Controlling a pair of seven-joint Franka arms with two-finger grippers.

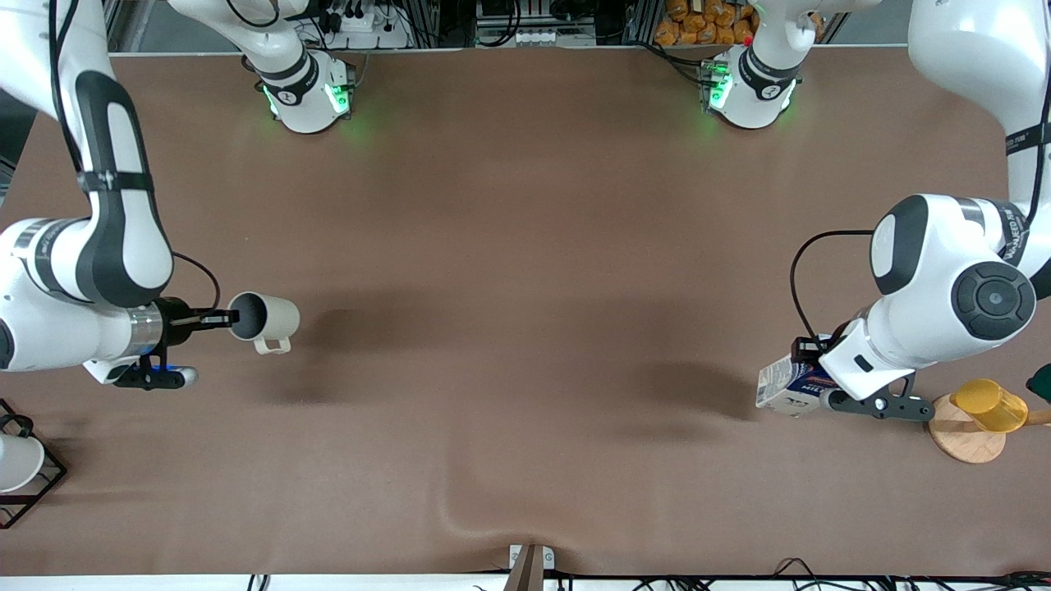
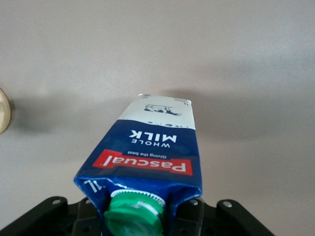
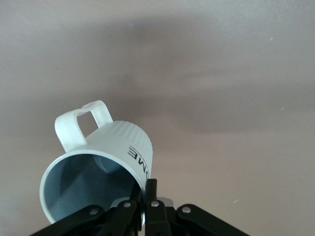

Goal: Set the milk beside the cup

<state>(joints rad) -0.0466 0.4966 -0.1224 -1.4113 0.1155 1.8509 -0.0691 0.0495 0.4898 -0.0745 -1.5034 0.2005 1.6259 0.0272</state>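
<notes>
Left gripper clamps the milk by its capped top, right gripper pinches the cup by its rim (both aloft, well apart), seemingly for meeting mid-table.

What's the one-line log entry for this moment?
left gripper: shut on milk, airborne | right gripper: shut on cup, airborne

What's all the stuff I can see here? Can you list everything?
Milk: one, blue and white carton, green cap, held over the table's left-arm end.
Cup: one, off-white mug, tipped sideways, held over the right-arm end.
Yellow cup: one, on a wooden disc, beside the milk.
White cup: one, in a black wire rack, right-arm end.
Table: one, brown.
Left gripper: shut on the milk.
Right gripper: shut on the cup's rim.
</notes>
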